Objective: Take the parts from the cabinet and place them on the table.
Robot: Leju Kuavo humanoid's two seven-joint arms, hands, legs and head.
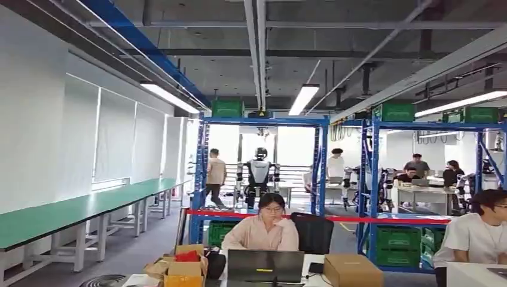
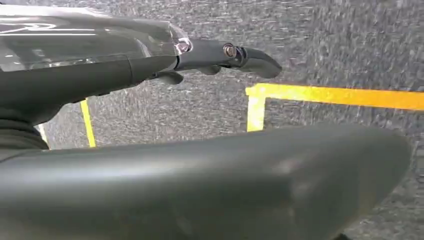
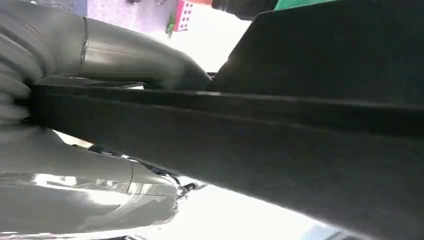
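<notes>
Ahead of me I count two blue racks, one (image 1: 261, 173) in the middle and one (image 1: 427, 179) to the right. Green crates: three on the rack tops (image 1: 227, 107) and about three on the low shelves (image 1: 397, 245). At the desk's near edge stand two cardboard boxes (image 1: 353, 270) and one laptop (image 1: 265, 266). Two people (image 1: 263, 224) sit there.

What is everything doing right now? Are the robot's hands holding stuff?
left hand: hangs over the floor, holds nothing, fingers fairly straight.
right hand: grips a dark flat part.
ceiling light: on.
laptop: open, person seated behind it.
cardboard box: open.
</notes>
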